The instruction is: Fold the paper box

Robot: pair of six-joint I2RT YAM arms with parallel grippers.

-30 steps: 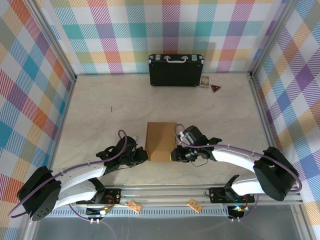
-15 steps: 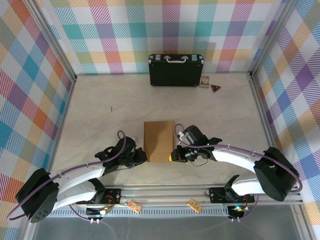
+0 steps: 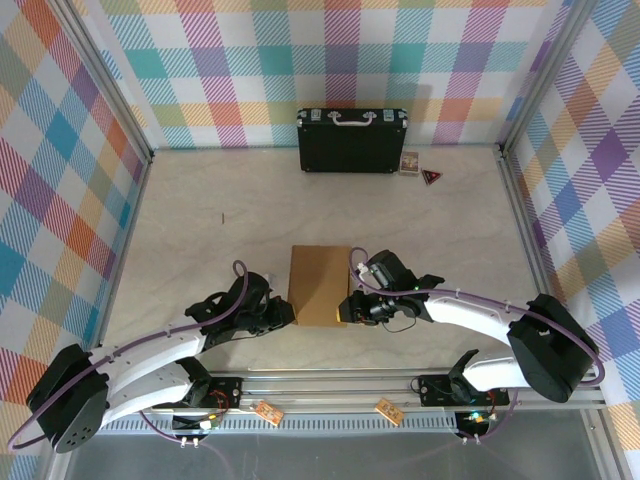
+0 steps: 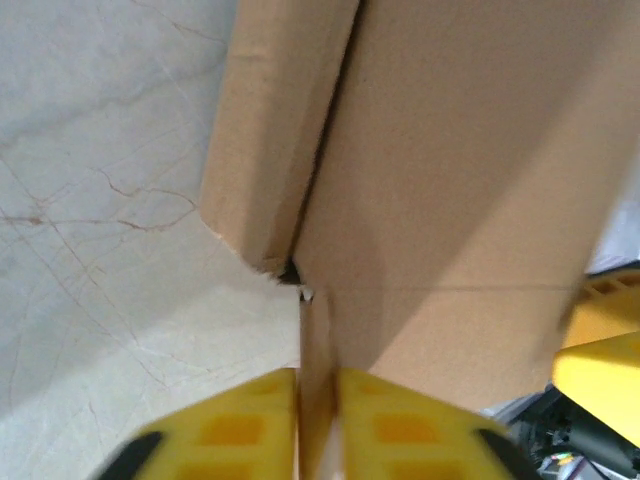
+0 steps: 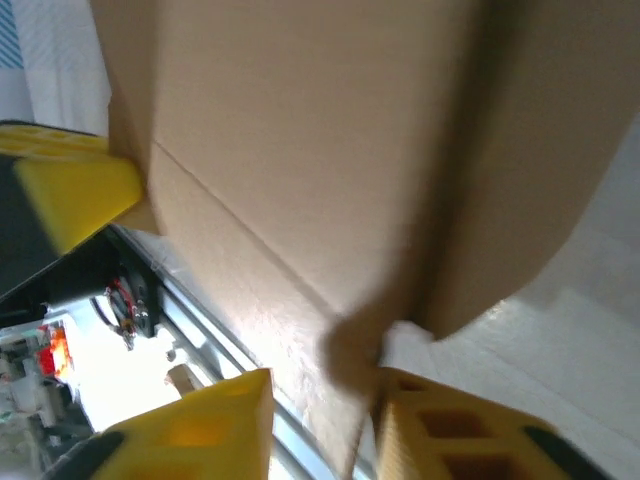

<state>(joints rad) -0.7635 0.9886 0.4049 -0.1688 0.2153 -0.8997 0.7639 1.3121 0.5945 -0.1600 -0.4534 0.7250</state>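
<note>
- Two grippers: the left gripper (image 4: 317,390) is narrow, pinching a flap edge of the paper box (image 4: 450,200). The right gripper (image 5: 325,395) is wider, with a box edge loose between its jaws.
- One paper box lies between them on the table (image 3: 200,220).
- Far beyond stand one black case (image 3: 352,140), one small card (image 3: 409,162) and one red triangle (image 3: 431,177).

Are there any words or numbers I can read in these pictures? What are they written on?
Nothing here can be read as words or numbers.
cardboard box: plain brown, no writing on it.
small card beside the black case: too small to read.
triangle sign next to that card: too small to read.
orange tags at the near edge: too small to read.
</note>
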